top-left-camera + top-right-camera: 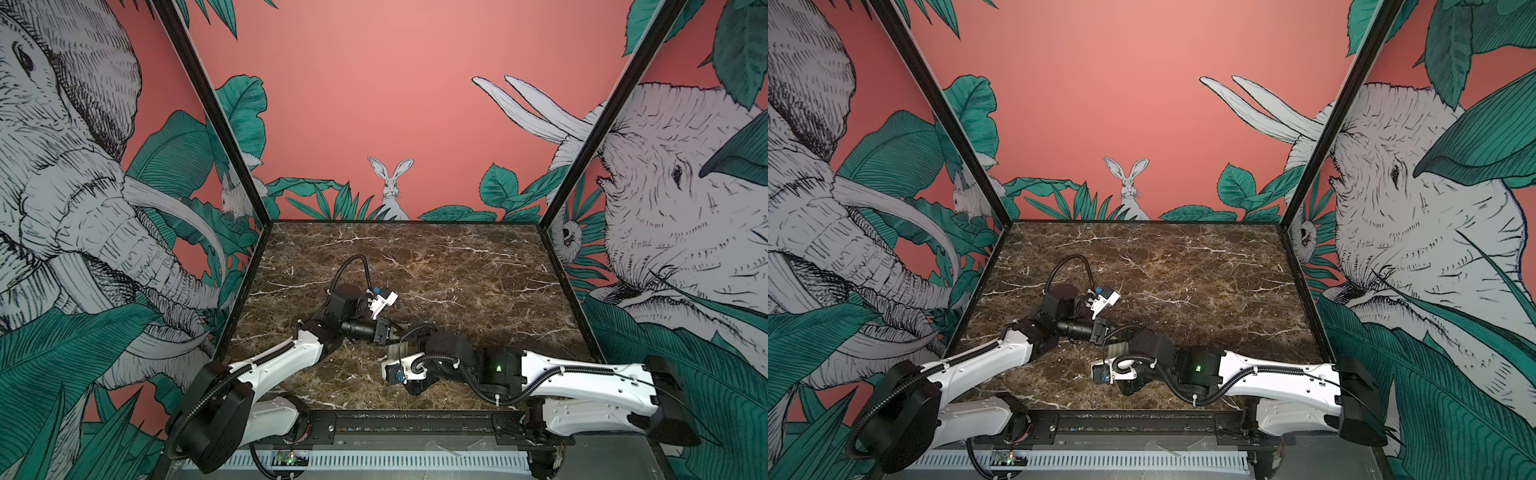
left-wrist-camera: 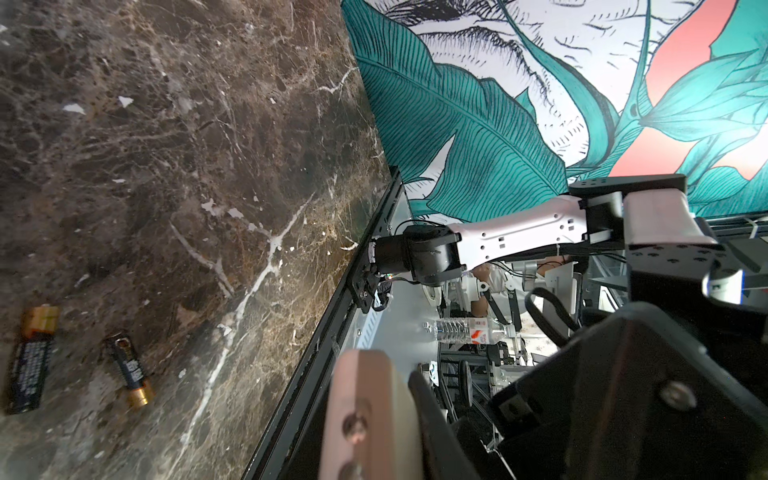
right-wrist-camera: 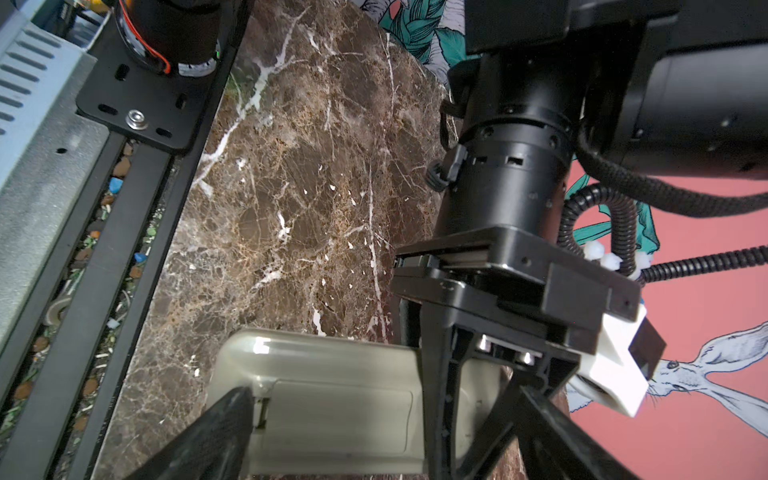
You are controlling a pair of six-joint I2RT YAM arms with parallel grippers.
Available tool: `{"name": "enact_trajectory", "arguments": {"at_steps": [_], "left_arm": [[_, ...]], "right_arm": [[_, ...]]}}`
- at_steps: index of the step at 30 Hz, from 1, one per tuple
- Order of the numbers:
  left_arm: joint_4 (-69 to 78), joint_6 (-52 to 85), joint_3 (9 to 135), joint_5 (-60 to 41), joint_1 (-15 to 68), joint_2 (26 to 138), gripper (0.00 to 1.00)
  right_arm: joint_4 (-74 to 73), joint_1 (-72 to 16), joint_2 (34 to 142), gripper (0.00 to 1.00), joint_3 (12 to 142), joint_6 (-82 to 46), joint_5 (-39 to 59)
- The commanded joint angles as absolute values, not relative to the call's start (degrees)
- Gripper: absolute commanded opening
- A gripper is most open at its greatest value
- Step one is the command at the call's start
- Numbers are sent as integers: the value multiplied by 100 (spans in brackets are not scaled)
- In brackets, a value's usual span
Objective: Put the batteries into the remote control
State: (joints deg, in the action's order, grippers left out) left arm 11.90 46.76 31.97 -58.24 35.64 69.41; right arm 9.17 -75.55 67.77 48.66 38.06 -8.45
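Observation:
The remote control (image 3: pixel 332 399) shows its greyish-beige back, with the battery cover in place. My left gripper (image 1: pixel 388 332) is shut on it, one black finger (image 3: pixel 440 395) lying across that back. In both top views the remote is a pale strip (image 1: pixel 1121 348) between the two wrists near the table's middle front. My right gripper (image 3: pixel 386 457) stands open astride the remote, one fingertip (image 3: pixel 224 428) at the cover's latch end. Two batteries, one dark with a yellow end (image 2: pixel 31 357) and one with a gold end (image 2: pixel 131 370), lie apart on the marble; I cannot make them out in the top views.
The black front rail (image 2: pixel 332 328) bounds the brown marble table (image 1: pixel 457 266). A water bottle (image 2: pixel 469 330) lies beyond that rail. The right arm (image 2: pixel 519 232) stretches along the front. Painted walls stand on three sides.

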Motion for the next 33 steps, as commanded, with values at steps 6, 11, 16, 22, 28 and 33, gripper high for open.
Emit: {"name": "enact_trajectory", "arguments": {"at_steps": [6, 11, 16, 22, 28, 33], "left_arm": [[1530, 5045, 3217, -6347, 3630, 6814, 0], [1534, 5054, 3217, -6357, 3630, 6835, 0], [1532, 5062, 3208, -6340, 3629, 6814, 0], [1485, 5021, 3208, -6323, 3631, 6828, 0], [1459, 4992, 3192, -6278, 3630, 6847, 0], [1437, 4983, 3200, -6258, 3629, 6874, 0]], "right_arm": [[19, -7602, 6641, 97, 4385, 4390, -2019], [-297, -7628, 6557, 97, 4265, 4640, -2274], [-604, -7644, 6519, 97, 4179, 4827, -2504], [-1169, -7716, 6478, 97, 4040, 5015, -2924], [-1611, -7767, 6365, 97, 3896, 5138, -3250], [-1822, -7813, 6237, 97, 3789, 5262, -3374]]}}
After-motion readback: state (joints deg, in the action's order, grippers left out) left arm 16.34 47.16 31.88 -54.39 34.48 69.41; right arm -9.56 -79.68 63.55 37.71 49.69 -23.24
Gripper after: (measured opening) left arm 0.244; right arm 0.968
